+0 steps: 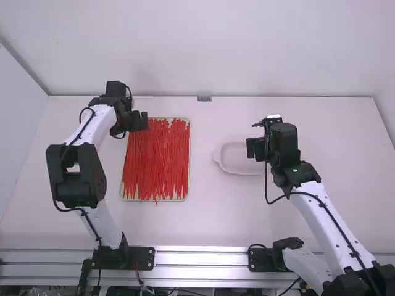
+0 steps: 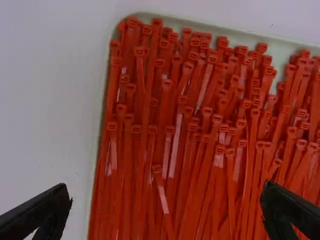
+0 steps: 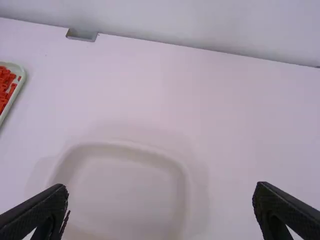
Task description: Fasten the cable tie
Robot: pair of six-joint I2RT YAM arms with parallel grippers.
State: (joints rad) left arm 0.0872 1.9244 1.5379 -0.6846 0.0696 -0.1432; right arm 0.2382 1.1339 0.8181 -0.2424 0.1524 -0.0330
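Under the left end effector (image 2: 166, 195): a dense heap of orange-red plastic cable ties (image 2: 200, 140), all unfastened, laid roughly parallel on a pale rectangular tray (image 2: 210, 26). The end with the square heads is the end beneath the fingers. The end effector hangs over the tray's far corner on its own arm's side, spread wide, nothing between the fingers, not touching the ties.

Under the right end effector (image 3: 160, 192): a shallow white dish (image 3: 120, 146) with rounded corners, nothing in it. This end effector is also spread apart and holds nothing. The tray is well off to its side, and both tray and dish sit on the white bench (image 1: 203, 222).

Step, as a judgement: the very start, choosing and picking one tie. No tie is separated out, none is looped.

The next move calls for the left end effector to come down and pinch a single tie out of the pile. That is hard because the ties overlap and lie tight together, so grabbing several at once is likely. A tie at the heap's edge or on top looks like the safer pick. After that it needs a two-arm handoff to thread tail into head.
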